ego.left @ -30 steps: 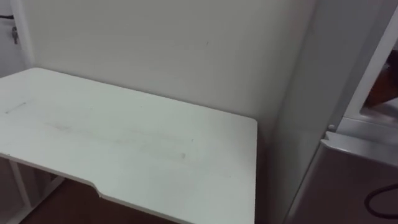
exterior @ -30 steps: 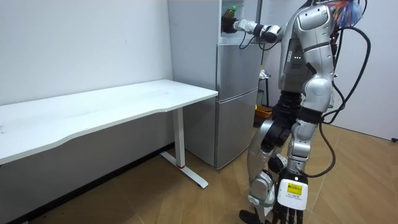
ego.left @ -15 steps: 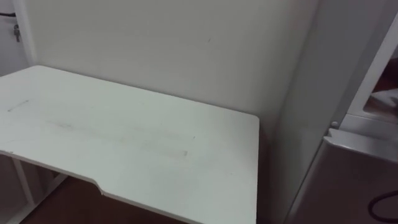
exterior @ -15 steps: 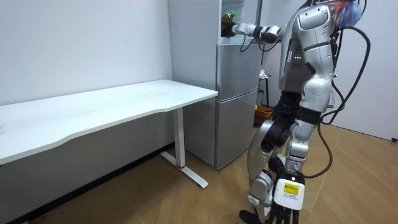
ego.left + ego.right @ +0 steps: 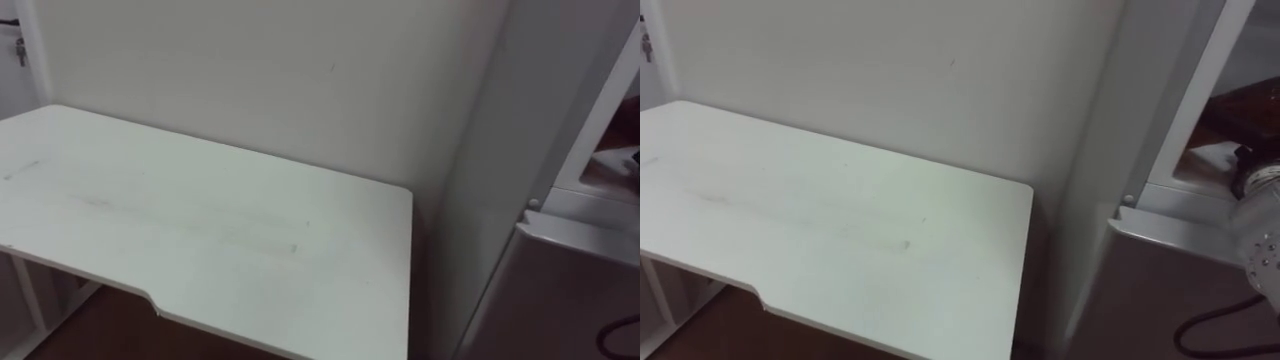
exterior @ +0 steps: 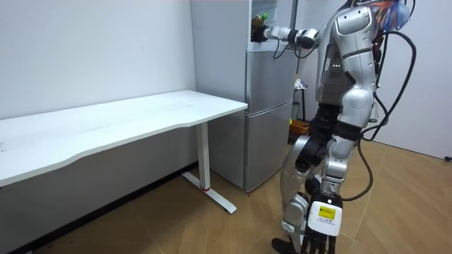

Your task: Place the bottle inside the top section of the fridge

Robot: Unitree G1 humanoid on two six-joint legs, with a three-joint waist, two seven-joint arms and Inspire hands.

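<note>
Fingers on my left hand hang loose & straight, holding nothing, low down by the legs, out in front of the fridge. Right hand sits inside the fridge's open upper compartment, arm stretched out level; too small for me to tell its grip. Bottle, green cap up, is upright in that same compartment, right at the hand; touching or not, can't tell. Robot stands at the fridge front. White table is just beside the fridge's side wall.
</note>
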